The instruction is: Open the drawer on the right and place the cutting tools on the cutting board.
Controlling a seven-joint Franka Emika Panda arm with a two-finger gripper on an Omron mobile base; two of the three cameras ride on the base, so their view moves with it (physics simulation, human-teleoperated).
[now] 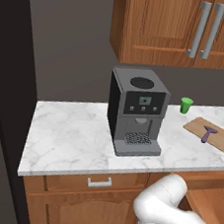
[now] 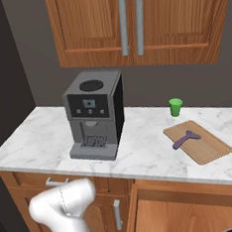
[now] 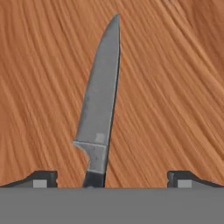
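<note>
Gripper is down in the open drawer, jaws spread wide and holding nothing; a grey-bladed knife lies flat on the wood floor straight ahead of it. Knife's handle end sits between the two fingertips, slightly toward the one just marked, and its long axis runs directly away from the tool, tip farthest. Closing here looks likely to catch the handle; the purple-handled tool already rests on the cutting board up on the counter.
</note>
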